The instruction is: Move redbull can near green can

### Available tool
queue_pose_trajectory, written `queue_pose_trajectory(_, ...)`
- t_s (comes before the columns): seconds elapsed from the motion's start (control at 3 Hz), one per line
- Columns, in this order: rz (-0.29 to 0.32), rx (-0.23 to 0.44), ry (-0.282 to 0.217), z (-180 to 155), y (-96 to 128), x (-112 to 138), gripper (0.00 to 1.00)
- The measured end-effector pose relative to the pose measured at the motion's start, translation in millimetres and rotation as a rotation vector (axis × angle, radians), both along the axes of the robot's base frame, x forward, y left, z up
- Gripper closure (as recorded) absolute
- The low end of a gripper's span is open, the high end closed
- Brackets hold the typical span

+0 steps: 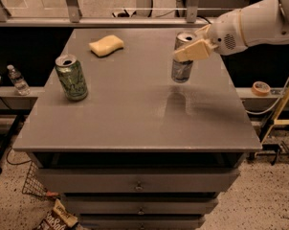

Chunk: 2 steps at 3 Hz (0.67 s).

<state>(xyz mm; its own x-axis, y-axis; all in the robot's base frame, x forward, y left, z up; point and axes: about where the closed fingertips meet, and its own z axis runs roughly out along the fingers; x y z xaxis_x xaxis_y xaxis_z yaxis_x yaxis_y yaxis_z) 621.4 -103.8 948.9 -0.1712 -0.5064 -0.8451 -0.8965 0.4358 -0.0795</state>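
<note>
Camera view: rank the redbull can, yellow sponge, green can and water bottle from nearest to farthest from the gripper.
The gripper is over the table's right rear part, fingers shut on the can.
1. redbull can: in the fingers.
2. sponge: rear of table, picture left of the gripper.
3. green can: table's left side.
4. water bottle: off the table, far left.

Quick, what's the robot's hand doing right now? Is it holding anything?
Gripper: closed on the redbull can, at the right side of the table.
</note>
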Motion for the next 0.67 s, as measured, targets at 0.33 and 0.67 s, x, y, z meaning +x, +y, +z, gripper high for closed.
queue_pose_trajectory(0.33,0.003,0.002,0.002,-0.3,2.6,0.1,1.0)
queue_pose_trajectory(0.67,0.003,0.002,0.002,-0.3,2.7,0.1,1.0)
